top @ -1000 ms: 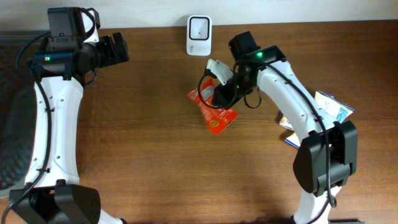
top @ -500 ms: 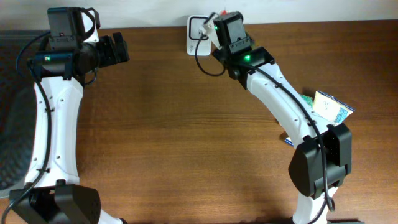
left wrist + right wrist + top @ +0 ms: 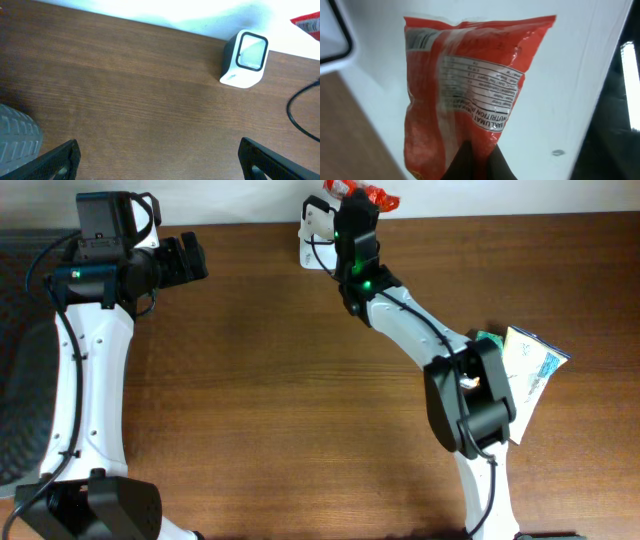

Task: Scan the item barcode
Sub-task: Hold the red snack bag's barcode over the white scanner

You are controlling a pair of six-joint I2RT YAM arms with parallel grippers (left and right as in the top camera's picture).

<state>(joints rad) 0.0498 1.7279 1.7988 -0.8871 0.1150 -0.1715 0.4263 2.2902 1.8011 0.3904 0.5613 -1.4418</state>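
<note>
At the far edge of the surface (image 3: pixel 260 400), near its middle, the right tool (image 3: pixel 475 156) holds a red snack packet (image 3: pixel 470 95) up in the air, clamped tight on the packet's lower edge. A second ago the packet was already held in the air above the centre of the surface by this tool. Since then the arm has swung it away and raised it just beside the white scanner (image 3: pixel 318 225), which stands at that same far edge.

The pick-up therefore looks done, and showing the packet to the scanner is the step in hand. The wrist view shows the nutrition panel. A barcode is visible at the packet's upper left corner, but it cannot be told whether the code faces the scanner window.

The left tool (image 3: pixel 190 260) has not moved. It hovers near the far left corner with its fingers wide apart and empty.

Counted:
- two arms
- one scanner
- one red packet
- a small cluster of flat packets at the right edge, partly hidden by the right arm, so their number cannot be told
</note>
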